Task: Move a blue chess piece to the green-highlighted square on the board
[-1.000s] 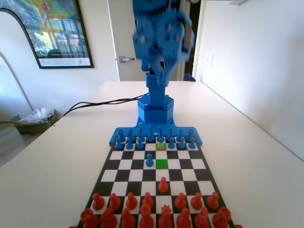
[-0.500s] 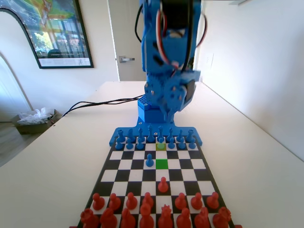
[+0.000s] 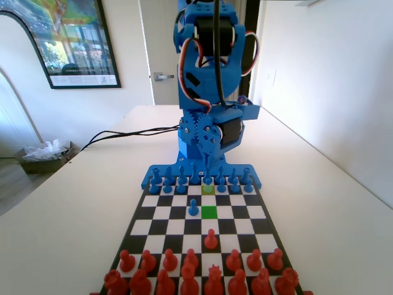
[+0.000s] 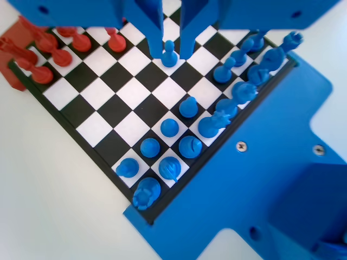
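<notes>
On the board (image 3: 140,212), the teal-green tinted blue pawn (image 3: 208,187) stands in the blue pawn row on a duller olive cell. The bright green square (image 3: 209,212) lies two rows nearer the red side, bare, with a plain blue pawn (image 3: 193,209) just left of it. My gripper (image 3: 214,167) hangs above the blue back rows, off the board. In the wrist view the gripper (image 4: 172,54) is open with nothing in it. The plain advanced pawn (image 4: 169,53) shows far below in the gap between the jaws. The pawn row (image 4: 188,106) lies nearer the camera.
Red pieces (image 3: 210,239) fill the near rows in the fixed view, one red pawn advanced. Blue pieces (image 3: 194,177) crowd the far rows by the arm's base (image 3: 201,136). A black cable (image 3: 123,133) runs over the table at the left.
The arm has folded down and forward, bringing the gripper from high up to just above the blue back rows. No piece has moved.
</notes>
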